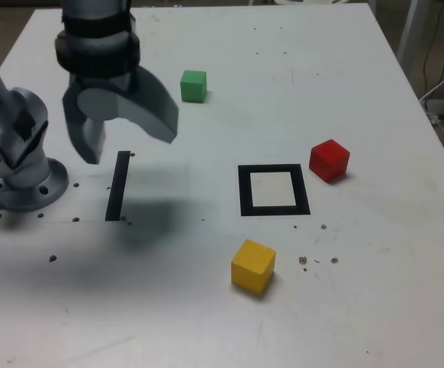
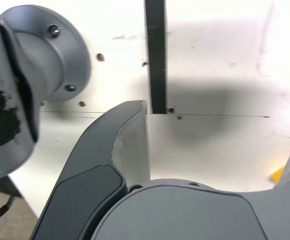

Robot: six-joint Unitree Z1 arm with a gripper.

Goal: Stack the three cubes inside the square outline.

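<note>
My gripper (image 1: 129,144) hangs open above the table in the exterior view's upper left, with nothing between its jaws. The green cube (image 1: 193,85) sits just to its right, further back. The red cube (image 1: 329,159) lies right of the square outline (image 1: 244,190), close to its far right corner. The yellow cube (image 1: 252,265) rests in front of the outline. The outline's white centre holds nothing. In the wrist view the open gripper (image 2: 222,125) spans bare table, one finger (image 2: 129,145) is large in frame, and a sliver of the yellow cube (image 2: 277,174) shows by the other.
A straight black strip (image 1: 117,186) (image 2: 156,55) is taped to the table below the gripper. The arm's round metal base (image 1: 22,161) (image 2: 39,75) stands at the exterior view's left edge. Cables hang off the table at the exterior view's right.
</note>
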